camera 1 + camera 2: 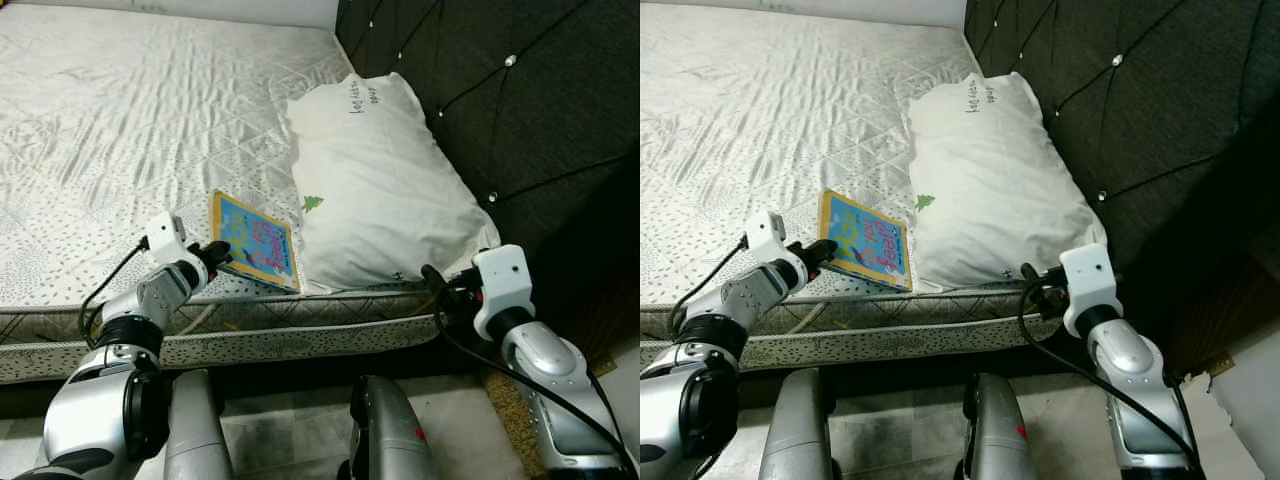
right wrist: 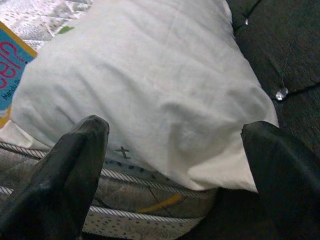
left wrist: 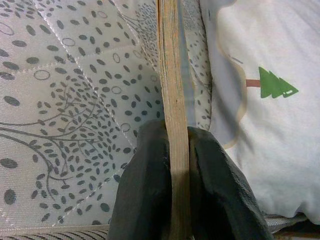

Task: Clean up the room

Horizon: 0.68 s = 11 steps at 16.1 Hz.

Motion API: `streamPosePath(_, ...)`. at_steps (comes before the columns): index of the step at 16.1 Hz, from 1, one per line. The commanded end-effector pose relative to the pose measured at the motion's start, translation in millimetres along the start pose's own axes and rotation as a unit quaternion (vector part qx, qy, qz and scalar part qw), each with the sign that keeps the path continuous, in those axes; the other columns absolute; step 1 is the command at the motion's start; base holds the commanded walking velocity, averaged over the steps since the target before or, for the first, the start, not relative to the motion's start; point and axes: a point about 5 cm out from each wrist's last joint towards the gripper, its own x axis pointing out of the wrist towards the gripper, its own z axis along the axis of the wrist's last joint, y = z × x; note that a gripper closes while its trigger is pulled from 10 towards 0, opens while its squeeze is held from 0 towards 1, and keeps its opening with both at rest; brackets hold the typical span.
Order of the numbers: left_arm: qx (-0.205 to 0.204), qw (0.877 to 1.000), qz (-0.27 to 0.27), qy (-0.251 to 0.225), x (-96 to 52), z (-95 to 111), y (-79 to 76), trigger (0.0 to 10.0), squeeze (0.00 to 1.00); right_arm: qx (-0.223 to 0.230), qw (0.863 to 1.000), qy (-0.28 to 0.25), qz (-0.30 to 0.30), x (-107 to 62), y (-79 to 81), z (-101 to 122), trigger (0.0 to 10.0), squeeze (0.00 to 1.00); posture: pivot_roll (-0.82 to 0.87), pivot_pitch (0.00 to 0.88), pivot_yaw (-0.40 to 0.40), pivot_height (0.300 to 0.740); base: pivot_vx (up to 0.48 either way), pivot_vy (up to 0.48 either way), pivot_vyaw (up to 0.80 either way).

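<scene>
A colourful picture book with a yellow border lies on the bed's near edge, beside a white pillow. My left gripper is shut on the book's near-left edge; in the left wrist view the fingers clamp the book's page edge from both sides. My right gripper is open at the mattress edge, just below the pillow's near corner. In the right wrist view its fingers stand wide apart with the pillow ahead and nothing between them.
The patterned white mattress stretches left and away. A dark tufted headboard rises on the right behind the pillow. My grey legs stand on a tiled floor below the bed's edge.
</scene>
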Motion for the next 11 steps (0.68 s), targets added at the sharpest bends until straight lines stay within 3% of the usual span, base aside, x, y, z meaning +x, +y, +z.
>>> streamPosePath(1,0.016,0.999,-0.009,0.035,6.0,-14,-10.6,10.0,0.00,-0.001,1.000,0.002,-0.008,2.6,-2.0,0,10.0,0.00,-0.11,0.014,-0.139,0.557,0.000,0.000,0.00)
streamPosePath(3,0.025,0.998,-0.023,0.045,8.7,-18,-17.6,10.0,0.00,-0.002,1.000,0.001,-0.009,2.6,-1.8,0,10.0,0.00,-0.11,0.014,-0.139,0.557,0.000,0.000,0.00)
streamPosePath(6,0.036,0.999,0.003,0.015,6.7,-1,-9.8,10.0,0.00,-0.003,1.000,0.002,-0.012,2.0,-2.7,-2,10.0,0.00,-0.11,0.014,-0.135,0.557,0.000,0.000,0.00)
streamPosePath(7,0.035,0.999,0.013,0.000,4.7,7,-5.2,10.0,0.43,-0.003,1.000,0.002,-0.013,2.2,-2.4,-3,10.0,0.00,-0.11,0.015,-0.135,0.557,0.000,0.000,0.00)
streamPosePath(8,0.038,0.999,0.024,-0.008,3.2,11,-1.4,10.0,0.67,-0.003,1.000,0.002,-0.013,2.4,-1.8,-3,10.0,0.00,-0.11,0.015,-0.134,0.557,0.000,0.000,0.00)
streamPosePath(9,0.048,0.998,0.032,-0.015,0.6,17,4.0,10.0,1.00,-0.002,1.000,0.001,-0.012,3.0,-0.4,-3,10.0,0.00,-0.10,0.014,-0.134,0.557,0.000,0.000,0.00)
streamPosePath(11,0.054,0.997,0.043,-0.022,-2.3,23,10.0,10.0,1.00,-0.002,1.000,-0.001,-0.011,4.1,0.6,-2,10.0,0.00,-0.10,0.013,-0.135,0.557,0.000,0.000,0.00)
